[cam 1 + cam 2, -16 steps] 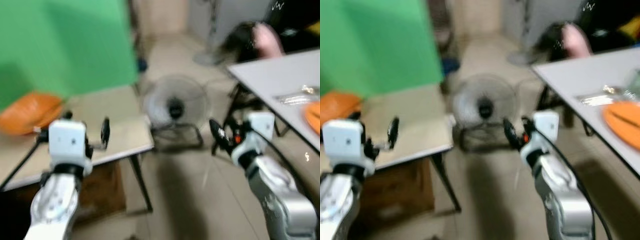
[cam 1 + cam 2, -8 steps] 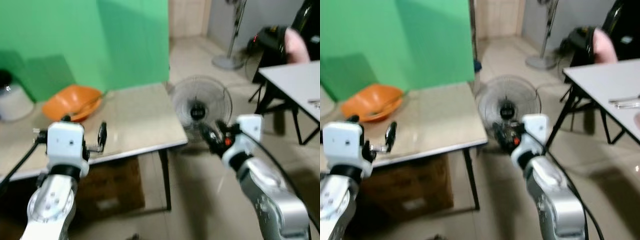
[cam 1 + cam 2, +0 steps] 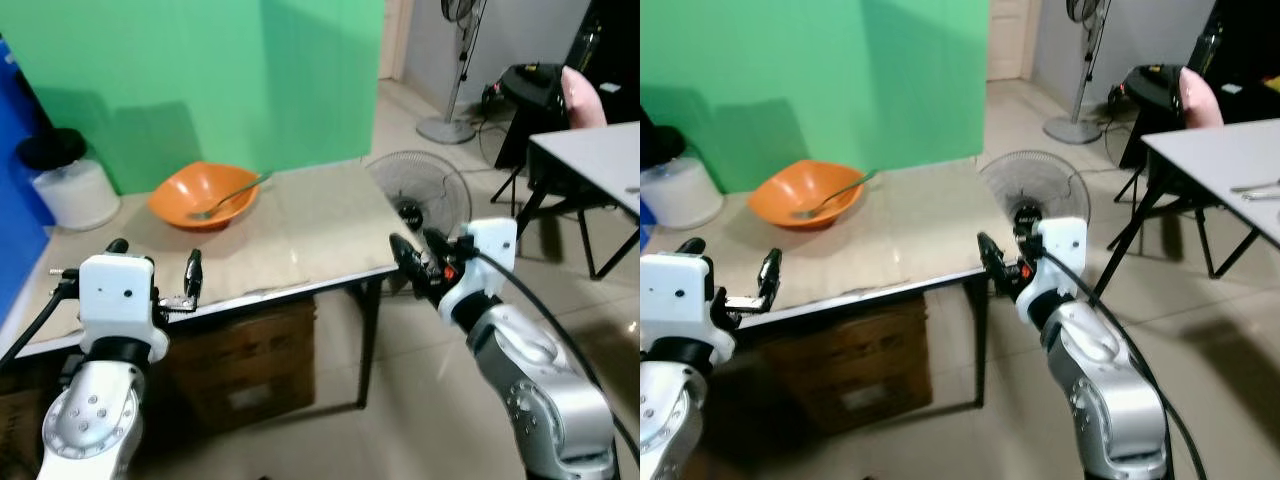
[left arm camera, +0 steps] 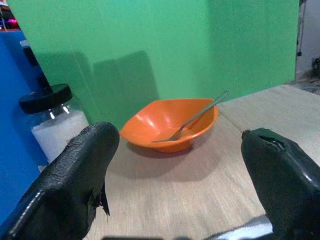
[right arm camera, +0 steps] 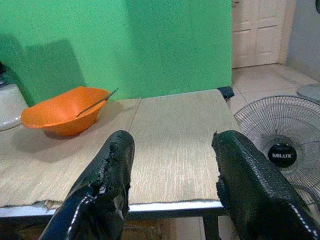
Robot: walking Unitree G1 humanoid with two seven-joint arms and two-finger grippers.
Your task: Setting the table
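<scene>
We read one marking: "MILUX", in white letters on the dark round hub of the fan point(image 5: 283, 156), which stands on the floor just past the desk point(image 5: 175, 145) edge. We find no other legible text, label or number in any view.

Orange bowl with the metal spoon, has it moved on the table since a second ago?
No. The camera turned; the orange bowl sits near the green wall both times.

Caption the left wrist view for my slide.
Open left end effector faces an orange bowl holding a spoon.
</scene>
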